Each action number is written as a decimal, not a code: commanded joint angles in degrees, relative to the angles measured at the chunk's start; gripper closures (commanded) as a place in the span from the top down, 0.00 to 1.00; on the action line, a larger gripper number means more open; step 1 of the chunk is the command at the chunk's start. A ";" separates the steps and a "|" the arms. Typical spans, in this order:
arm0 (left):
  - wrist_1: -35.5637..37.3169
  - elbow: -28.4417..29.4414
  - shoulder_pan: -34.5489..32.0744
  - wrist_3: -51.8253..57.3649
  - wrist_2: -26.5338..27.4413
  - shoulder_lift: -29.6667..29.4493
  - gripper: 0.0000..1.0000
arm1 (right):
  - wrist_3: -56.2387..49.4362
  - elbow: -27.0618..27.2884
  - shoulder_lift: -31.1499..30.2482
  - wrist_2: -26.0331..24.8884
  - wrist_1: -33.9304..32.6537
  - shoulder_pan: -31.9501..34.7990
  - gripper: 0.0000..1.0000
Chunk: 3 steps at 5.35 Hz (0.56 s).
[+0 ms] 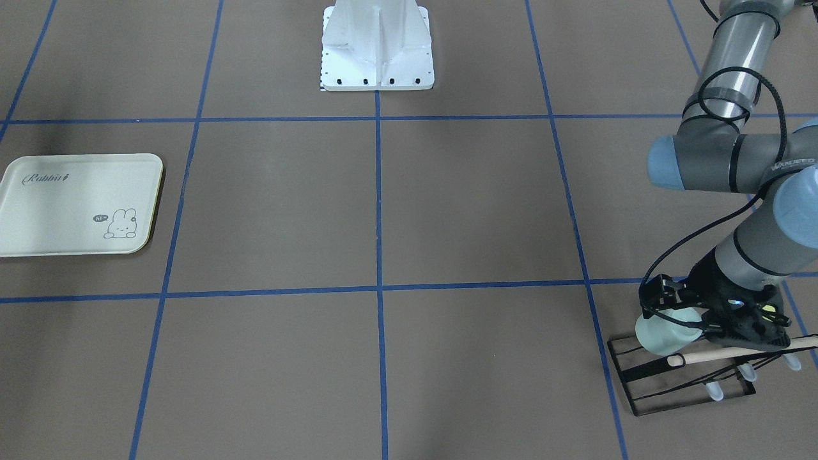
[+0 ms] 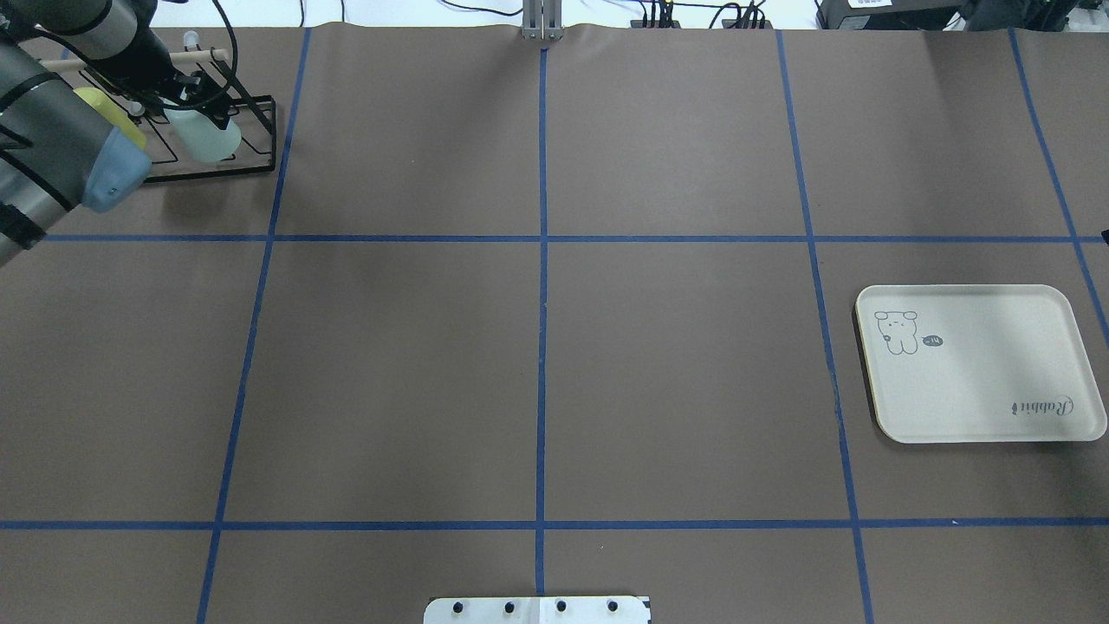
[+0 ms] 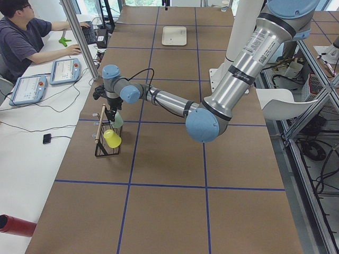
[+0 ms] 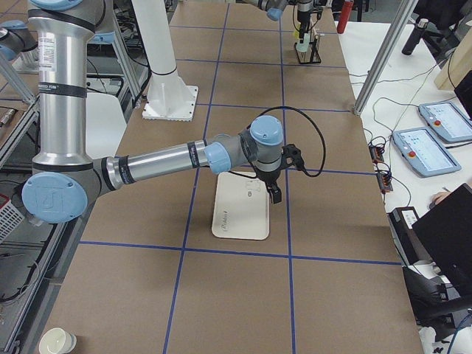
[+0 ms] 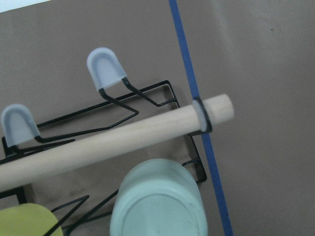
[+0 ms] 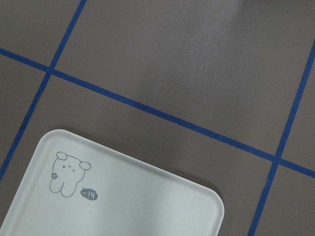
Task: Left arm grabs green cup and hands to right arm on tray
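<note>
The green cup [image 1: 661, 335] rests tilted on a black wire rack [image 1: 623, 377] at the table's far left corner [image 2: 206, 139]. The left wrist view shows the cup's base [image 5: 157, 206] under the rack's wooden dowel [image 5: 123, 135]. My left gripper [image 1: 677, 316] is at the cup with fingers on either side of it. I cannot tell whether they press on it. The tray [image 2: 988, 373] lies bare on the right. My right gripper [image 4: 274, 195] hovers over the tray [image 4: 240, 210]. It is open. The right wrist view shows the tray's bunny corner [image 6: 138, 201].
A yellow-green cup [image 3: 112, 138] sits on the same rack beside the green one [image 5: 24, 221]. The robot's white base [image 1: 377, 57] stands at mid table. An operator [image 3: 21, 32] and tablets are beside the table's far edge.
</note>
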 commanded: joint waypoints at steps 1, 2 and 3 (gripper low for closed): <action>-0.87 2.29 0.17 0.15 0.98 -1.20 0.93 | 0.00 -0.04 0.09 -0.06 0.00 0.00 1.00; -0.69 2.29 0.18 0.15 0.99 -1.20 0.74 | 0.00 -0.04 0.00 0.03 0.00 0.00 1.00; -0.69 2.11 0.18 0.15 0.99 -1.12 0.55 | 0.00 -0.04 0.00 0.03 0.00 0.00 1.00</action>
